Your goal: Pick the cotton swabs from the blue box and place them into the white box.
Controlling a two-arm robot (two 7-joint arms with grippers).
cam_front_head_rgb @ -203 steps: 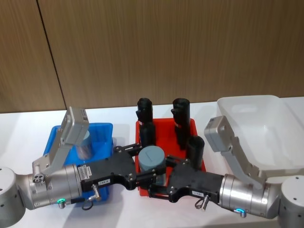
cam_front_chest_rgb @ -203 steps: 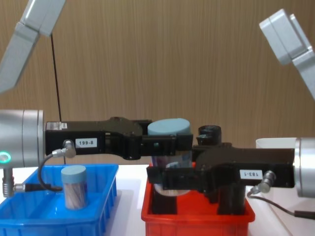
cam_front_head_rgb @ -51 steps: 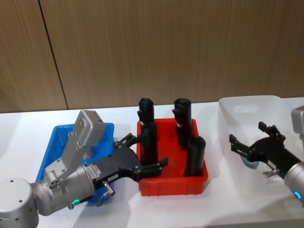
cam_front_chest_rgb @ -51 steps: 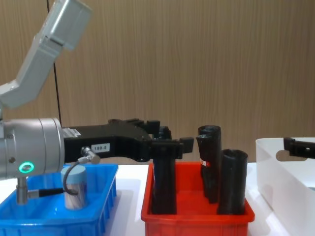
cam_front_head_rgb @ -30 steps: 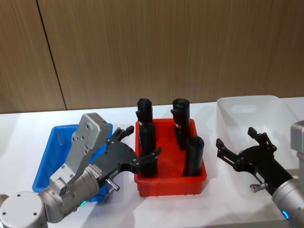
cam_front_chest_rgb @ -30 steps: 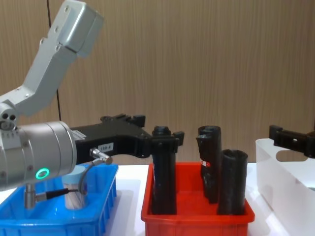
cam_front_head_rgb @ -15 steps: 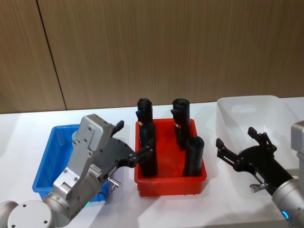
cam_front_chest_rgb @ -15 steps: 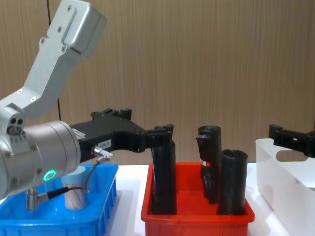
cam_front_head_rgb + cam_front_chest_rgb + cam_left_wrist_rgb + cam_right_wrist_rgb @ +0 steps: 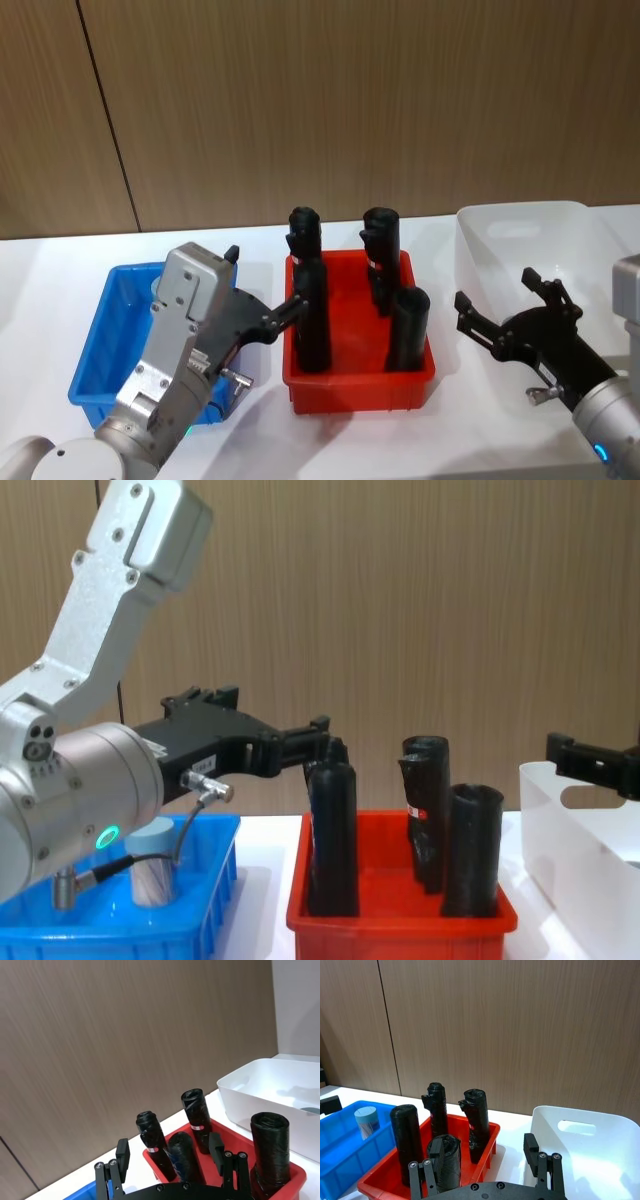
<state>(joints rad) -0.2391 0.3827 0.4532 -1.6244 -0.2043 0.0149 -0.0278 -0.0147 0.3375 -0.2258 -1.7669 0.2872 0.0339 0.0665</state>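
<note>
Below-left of the empty, wide-spread left gripper (image 9: 268, 277), an upright clear pale-lidded cotton-swab jar (image 9: 152, 868) is lodged in the blue ribbed plastic bin (image 9: 216, 876), the right gripper (image 9: 494, 288) farther off, likewise spread empty.

Your left arm (image 9: 120, 570) is a pale grey boxed link ending in a brushed-metal cylindrical wrist (image 9: 90, 790) with a green ring light (image 9: 105, 833) (a thin grey cable (image 9: 185, 830) loops from a metal plug). Your left gripper (image 9: 266, 280) and right gripper (image 9: 495, 290) are matte black, silver screws (image 9: 426, 1162) at the finger bases; a white label (image 9: 208, 763) marks the left.
</note>
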